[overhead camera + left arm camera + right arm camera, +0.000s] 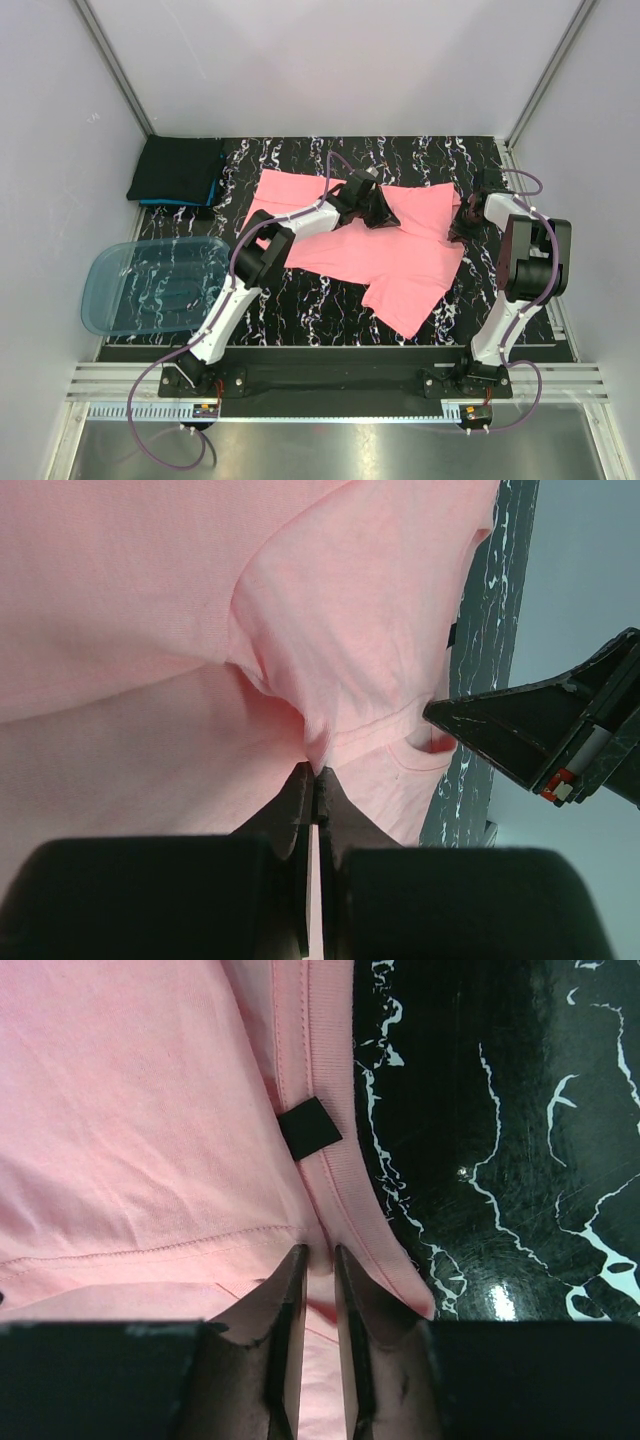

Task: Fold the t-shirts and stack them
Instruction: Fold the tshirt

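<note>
Pink t-shirt [410,262] spread across middle, blue tub [150,285] blocking near-left, folded dark shirts [178,170] filling far-left corner, bare table [320,308] nearside

Plain salmon-pink t-shirt [400,262], black-and-teal folded t-shirts [178,170], black white-veined table [300,300], translucent blue tub [150,285].

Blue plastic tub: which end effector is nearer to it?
Left. The left end effector pinches the pink t-shirt mid-table, to the right of the tub; the right end effector grips the same shirt's sleeve hem, farther right.
</note>
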